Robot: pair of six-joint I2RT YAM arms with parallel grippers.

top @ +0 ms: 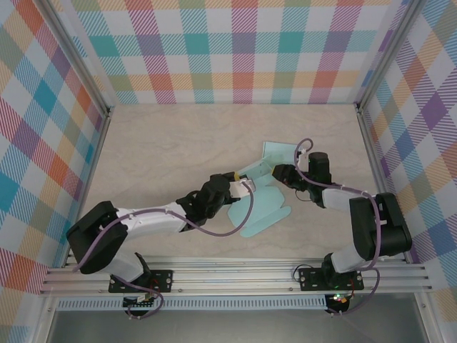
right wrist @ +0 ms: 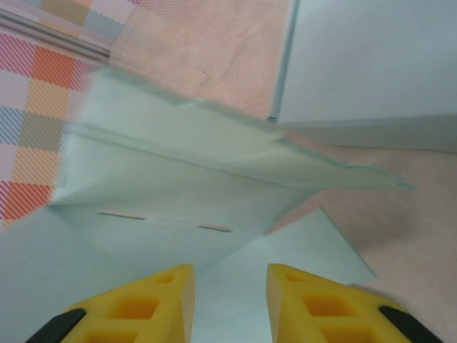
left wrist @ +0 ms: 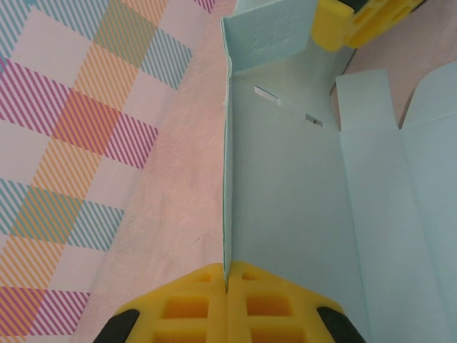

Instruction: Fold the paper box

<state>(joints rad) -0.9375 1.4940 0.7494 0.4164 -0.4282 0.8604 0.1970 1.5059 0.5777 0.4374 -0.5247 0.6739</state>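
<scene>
While the left gripper (left wrist: 227,277) clamps a raised panel of the paper box (top: 268,209),
the right gripper (right wrist: 230,275) sits over that box, fingers parted, gripping nothing.

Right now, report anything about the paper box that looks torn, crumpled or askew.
Nothing stands out. The paper box is half folded, with one panel lifted where the left gripper pinches its edge. The right gripper is open over another flap. No tears or crushed corners show, and the creases look straight.
</scene>
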